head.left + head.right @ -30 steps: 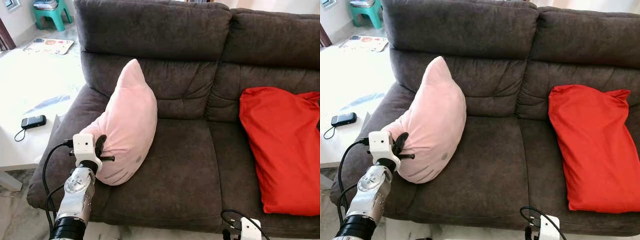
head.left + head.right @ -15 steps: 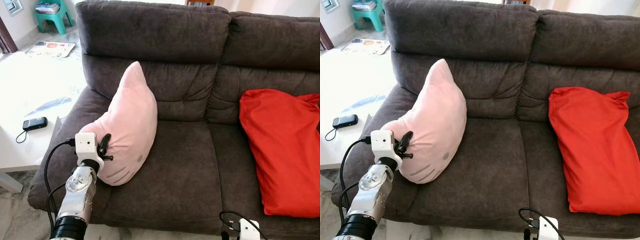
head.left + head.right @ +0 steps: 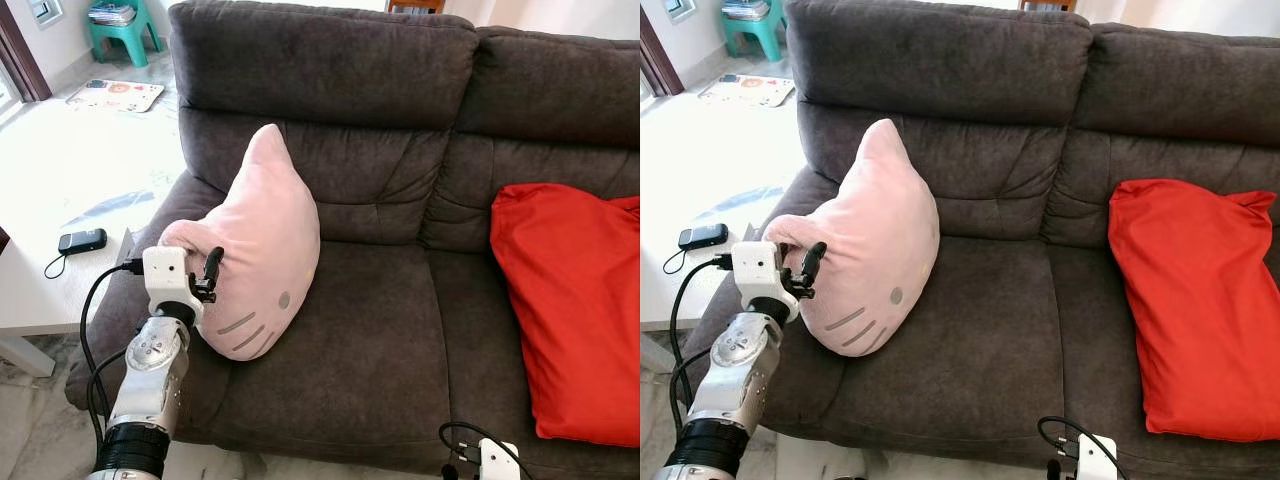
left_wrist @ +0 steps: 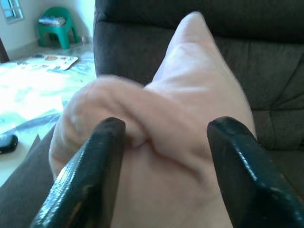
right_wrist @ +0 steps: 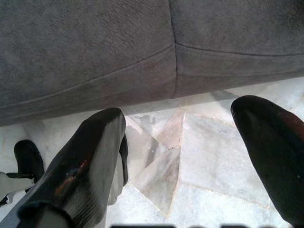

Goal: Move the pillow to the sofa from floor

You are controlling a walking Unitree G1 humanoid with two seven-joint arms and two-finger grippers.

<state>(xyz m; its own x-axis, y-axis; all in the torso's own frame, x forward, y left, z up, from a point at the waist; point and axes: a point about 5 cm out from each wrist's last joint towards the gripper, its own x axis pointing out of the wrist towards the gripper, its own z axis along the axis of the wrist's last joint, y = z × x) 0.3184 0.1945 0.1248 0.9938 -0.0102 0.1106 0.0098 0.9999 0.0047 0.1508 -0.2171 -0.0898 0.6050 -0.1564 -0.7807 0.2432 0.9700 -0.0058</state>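
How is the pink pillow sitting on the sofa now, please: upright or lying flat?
Upright: the pillow stands on the seat, its pointed end up against the sofa backrest. The left gripper is open around its lower corner.

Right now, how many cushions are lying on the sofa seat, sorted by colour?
Pink: 1, the pink plush cat-face pillow leaning on the dark grey fabric sofa, with the left claw at its corner.
Red: 1, the red fabric cushion.
Total: 2.

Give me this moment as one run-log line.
stage: placing | pillow: on sofa seat, leaning on backrest | left gripper: open, fingers either side of pillow corner | right gripper: open, low above floor
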